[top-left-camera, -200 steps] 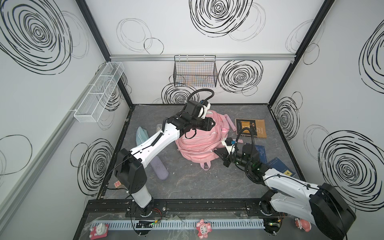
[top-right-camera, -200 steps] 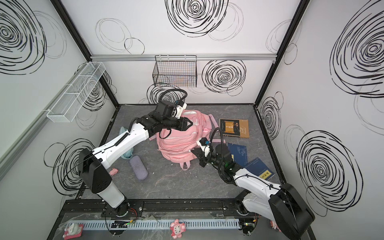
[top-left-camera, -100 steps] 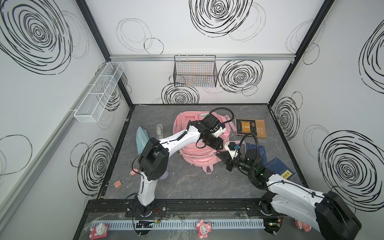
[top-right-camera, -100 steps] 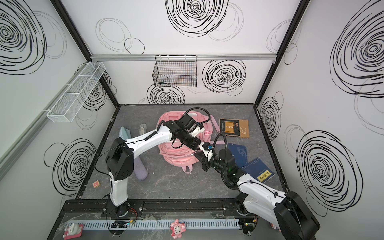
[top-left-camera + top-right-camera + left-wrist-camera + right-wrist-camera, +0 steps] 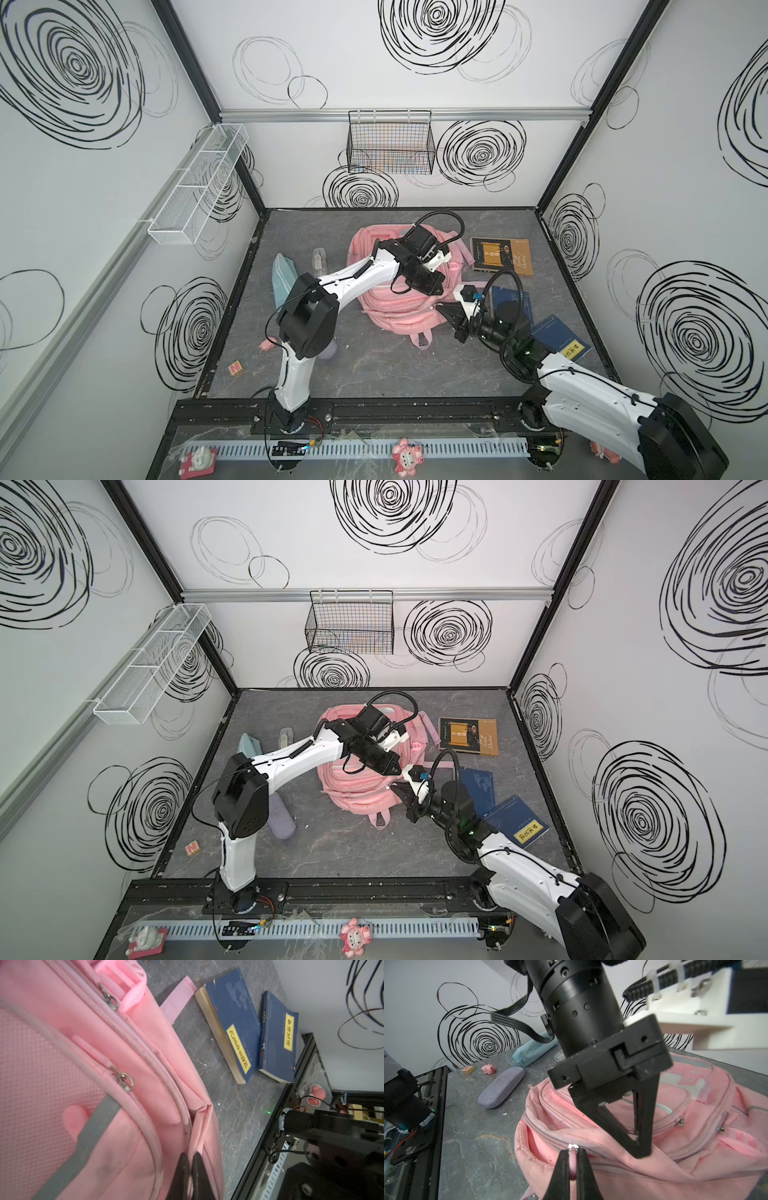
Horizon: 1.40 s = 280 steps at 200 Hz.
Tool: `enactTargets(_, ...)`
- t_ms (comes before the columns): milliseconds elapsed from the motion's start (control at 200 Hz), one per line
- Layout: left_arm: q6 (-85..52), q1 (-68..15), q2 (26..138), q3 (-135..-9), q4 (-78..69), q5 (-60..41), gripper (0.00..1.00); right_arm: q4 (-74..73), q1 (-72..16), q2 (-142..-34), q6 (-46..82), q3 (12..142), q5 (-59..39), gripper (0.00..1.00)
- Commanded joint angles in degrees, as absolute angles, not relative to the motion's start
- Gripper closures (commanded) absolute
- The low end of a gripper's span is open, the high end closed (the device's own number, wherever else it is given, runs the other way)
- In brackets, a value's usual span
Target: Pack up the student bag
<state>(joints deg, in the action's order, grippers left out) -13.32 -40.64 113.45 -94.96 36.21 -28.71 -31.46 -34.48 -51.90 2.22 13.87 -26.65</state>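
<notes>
The right gripper (image 5: 572,1152) is clamped on a pink zipper pull (image 5: 572,1165) at the right side of the student bag (image 5: 390,309). The bag lies at the middle of the grey marbled table (image 5: 374,374). The left gripper (image 5: 641,1150) has its jaws together and the tips press the bag's fabric; whether cloth is caught, I cannot tell. Its black body hides much of the bag in the right wrist view. Two dark blue books (image 5: 234,1022) lie right of the bag, with a brown book (image 5: 500,255) behind them. A grey glasses case (image 5: 500,1088) and a teal pouch (image 5: 529,1051) lie left. The walls are white with black spirals.
</notes>
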Motion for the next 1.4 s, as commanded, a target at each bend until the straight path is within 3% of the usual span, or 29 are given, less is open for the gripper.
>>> enactTargets(0,-20.82,-36.93,108.26,-92.48,26.18,-30.03,1.0,-34.88,-34.8,-49.94,0.36,13.98,-26.15,1.0)
enactTargets(330,-33.31,-34.26,104.5,-90.35,14.61,-28.39,1.0,-35.25,-39.82,-49.82,-4.39,15.15,-24.08,1.0)
enactTargets(810,-37.65,-34.14,99.82,-86.57,7.36,-24.77,1.0,-35.78,-46.21,-59.34,-6.04,21.59,-21.09,1.0)
enactTargets(875,-35.53,-33.6,98.85,-86.53,9.61,-26.26,0.77,-35.14,-46.14,-59.32,-4.09,21.68,-19.38,1.0)
enactTargets(975,-29.5,-33.48,97.1,-86.18,15.48,-27.02,0.61,-35.77,-46.14,-59.25,-4.13,21.11,-19.2,1.0)
enactTargets(1396,-8.52,-34.41,92.2,-81.16,37.09,-26.48,0.55,-37.19,-46.1,-56.26,-3.47,18.71,-19.11,1.0)
